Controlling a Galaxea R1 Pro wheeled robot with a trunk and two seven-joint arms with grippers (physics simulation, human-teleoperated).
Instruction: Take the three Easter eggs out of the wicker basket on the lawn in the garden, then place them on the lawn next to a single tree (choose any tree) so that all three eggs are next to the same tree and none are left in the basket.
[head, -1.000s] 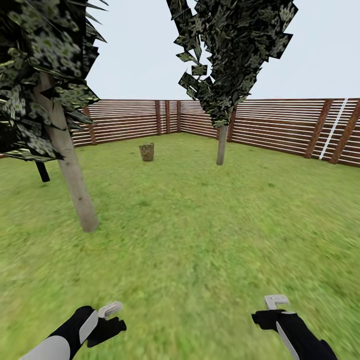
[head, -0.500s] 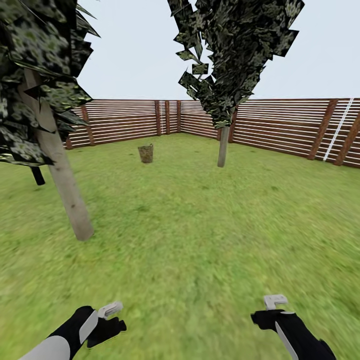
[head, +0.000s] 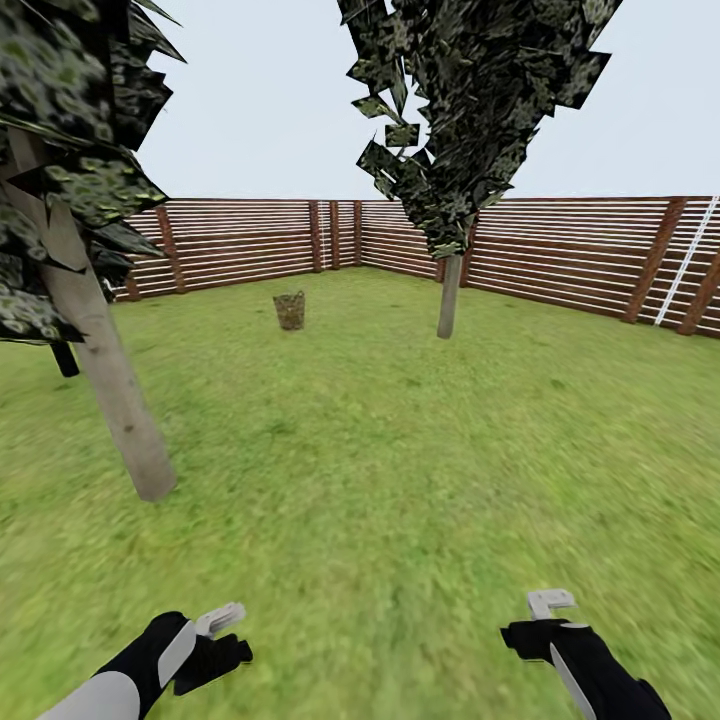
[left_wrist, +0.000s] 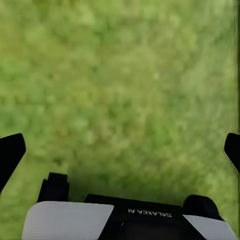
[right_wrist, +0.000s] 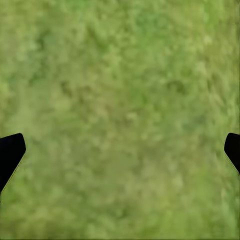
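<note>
STAGE: approach, no egg moved | brown woven wicker basket (head: 291, 310) far off on green lawn (head: 400, 480) | left tool (head: 222, 625), right tool (head: 550, 606): fingers spread, empty | REMAINING: all three eggs.

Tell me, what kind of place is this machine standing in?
It looks like a fenced back garden, rendered in simulation. A wide green lawn runs to a slatted wooden fence, trees stand on the grass, and a small wicker basket sits far off near the fence corner.

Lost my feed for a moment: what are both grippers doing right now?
Left gripper: open, jaws spread wide, holding nothing, only grass below.
Right gripper: open, jaws spread wide, holding nothing.
</note>
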